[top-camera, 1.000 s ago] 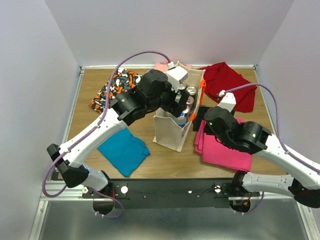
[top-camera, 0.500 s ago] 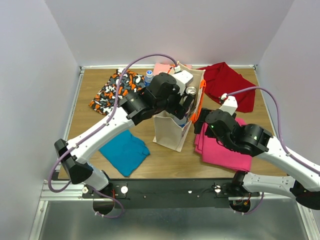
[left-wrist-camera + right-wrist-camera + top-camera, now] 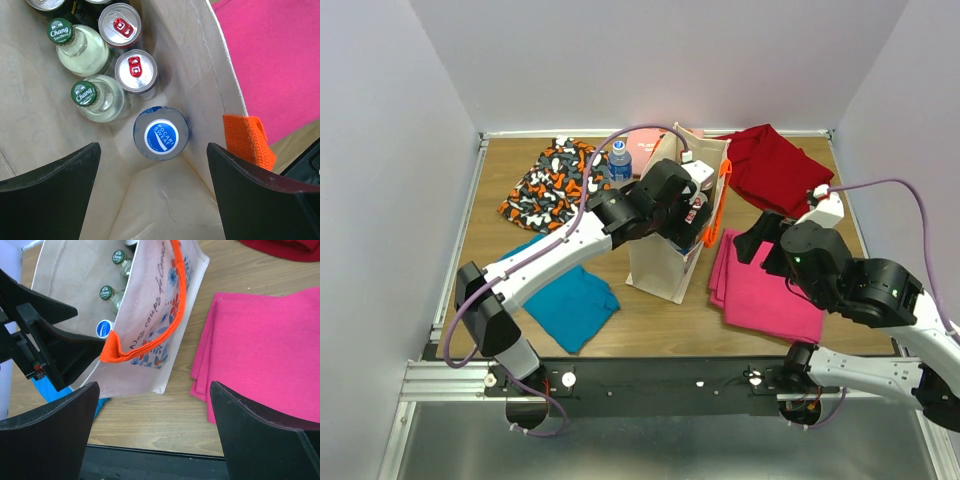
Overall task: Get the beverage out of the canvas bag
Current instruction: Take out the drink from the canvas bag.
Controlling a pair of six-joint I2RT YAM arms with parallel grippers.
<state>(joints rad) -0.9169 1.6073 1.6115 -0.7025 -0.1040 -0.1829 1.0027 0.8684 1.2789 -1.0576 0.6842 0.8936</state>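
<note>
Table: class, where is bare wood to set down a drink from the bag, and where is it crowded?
Bare: table front between blue cloth and pink cloth, before the canvas bag; left side between patterned cloth and blue cloth. Crowded: back row, bottle to red cloth.

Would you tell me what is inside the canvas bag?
The canvas bag holds a blue-capped Pocari Sweat bottle, two green-capped Chang bottles and at least two red-tabbed cans. Their lower bodies and the bag's floor are hidden.

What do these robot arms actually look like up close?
Both the left arm and right arm have white tube-like links and bulky black joints. A lilac cable loops along each. The fingers are broad, matte black, curved plates.
</note>
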